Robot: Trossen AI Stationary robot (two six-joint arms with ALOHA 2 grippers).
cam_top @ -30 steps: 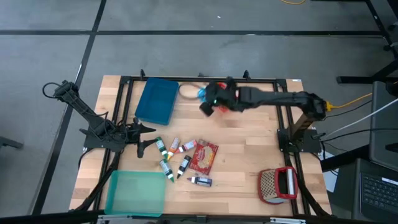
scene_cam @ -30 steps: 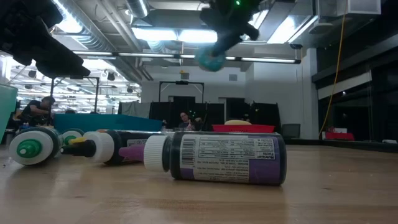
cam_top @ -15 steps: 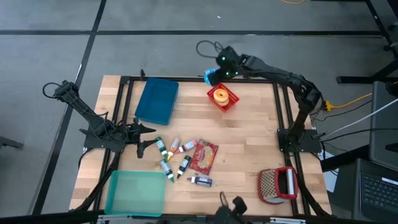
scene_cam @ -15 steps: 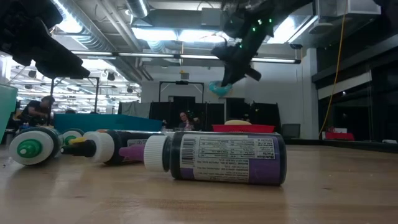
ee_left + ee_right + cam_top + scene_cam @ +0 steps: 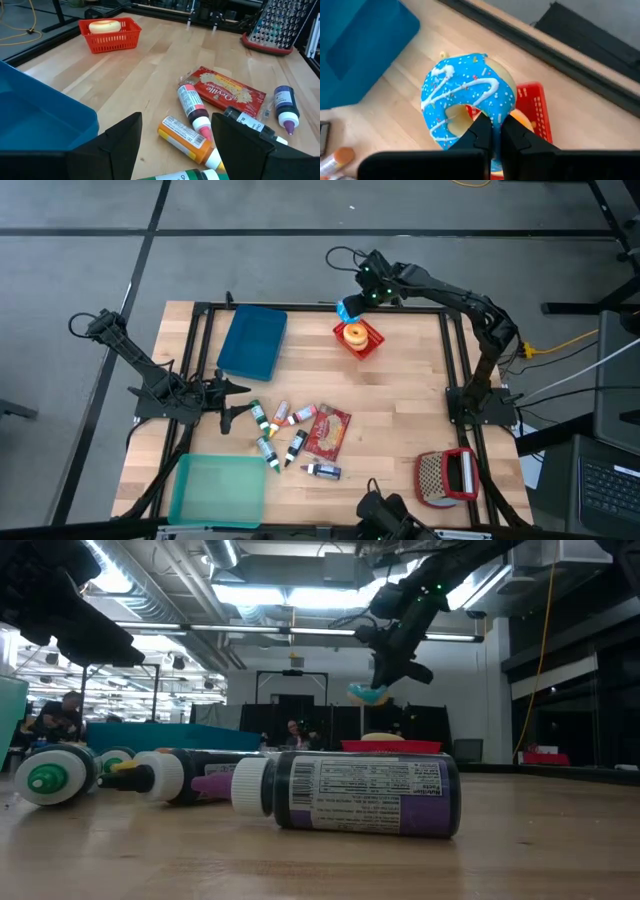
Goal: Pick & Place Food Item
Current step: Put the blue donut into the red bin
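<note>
A blue-iced doughnut (image 5: 467, 95) with white drizzle hangs in the air over the table's far edge, with my right gripper (image 5: 496, 131) shut on it. In the high view the doughnut (image 5: 346, 310) is just beyond a red basket (image 5: 360, 340) that holds a yellow doughnut (image 5: 354, 333). In the low view the blue doughnut (image 5: 368, 693) hangs under the gripper (image 5: 383, 678). At the table's left, my left gripper (image 5: 236, 398) waits open above the bottles, holding nothing. My right gripper pinches the doughnut's ring (image 5: 487, 111) between its two fingers, beside the hole. The fingers slant down from the far right. The doughnut hangs below them, lifted clear of the table and the basket.
A blue tray (image 5: 252, 342) lies at the far left and a teal bin (image 5: 218, 488) at the near left. Several small bottles (image 5: 275, 435) and a red packet (image 5: 327, 430) lie mid-table. A red-rimmed grater (image 5: 447, 477) sits near right. A dark shape (image 5: 392, 515) shows at the near edge.
My right gripper has carried the blue doughnut from above the red basket toward the table's far edge and a little down, rolling its wrist, and has stayed shut on it. The basket with the yellow doughnut now shows uncovered.
</note>
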